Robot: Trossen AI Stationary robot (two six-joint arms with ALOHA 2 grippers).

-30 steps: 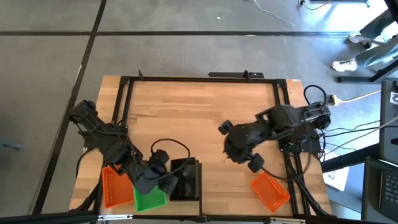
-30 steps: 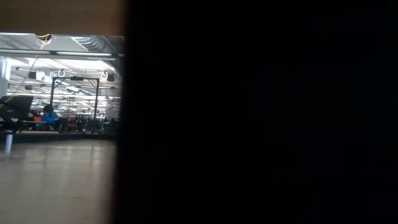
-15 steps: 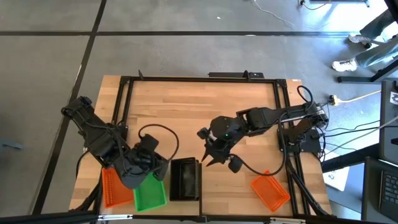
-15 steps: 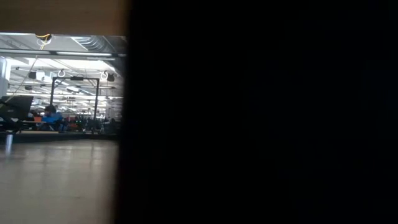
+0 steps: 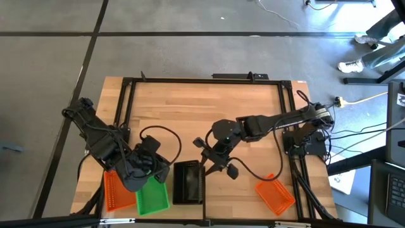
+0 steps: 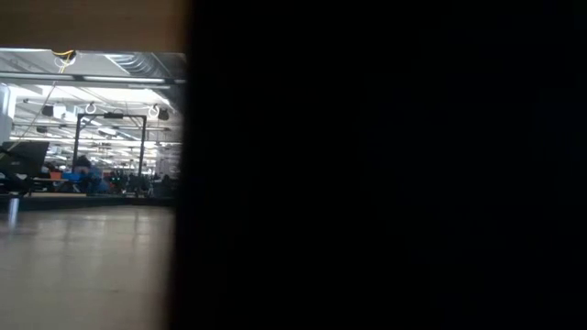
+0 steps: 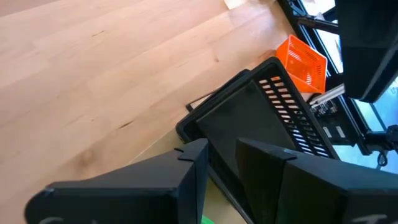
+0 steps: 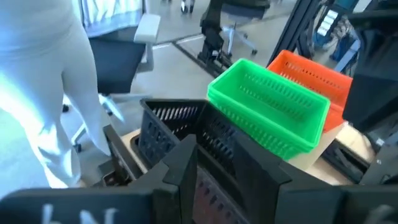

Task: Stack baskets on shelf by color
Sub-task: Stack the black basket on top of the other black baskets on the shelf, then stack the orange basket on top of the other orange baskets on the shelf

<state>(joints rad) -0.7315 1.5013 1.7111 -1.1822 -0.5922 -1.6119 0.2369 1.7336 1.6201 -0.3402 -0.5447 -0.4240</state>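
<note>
Baskets only partly sorted, judging by the high view: black basket [image 5: 188, 182], green basket [image 5: 152, 197] and one orange basket [image 5: 114, 190] sitting side by side along the near edge of the table [image 5: 202, 114]; second orange basket [image 5: 274, 194] lying well apart at the right near corner. No same-colour stack visible yet; pale shelf board with a divider not made out for certain. Left to do, probably: bringing the far orange basket over to its twin, and stacking whatever else turns up.

Right gripper [image 5: 214, 163] reaching over to the black basket's right-hand end, fingers spread either side of its rim in the right wrist view, not clamped; contact impossible to confirm. Nothing carried.

Left gripper [image 5: 149, 172] hovering above the gap between green and black baskets, fingers parted, holding nothing; black lattice wall seen just beyond them in the left wrist view.

Low view blocked by something dark, telling nothing of the table.
</note>
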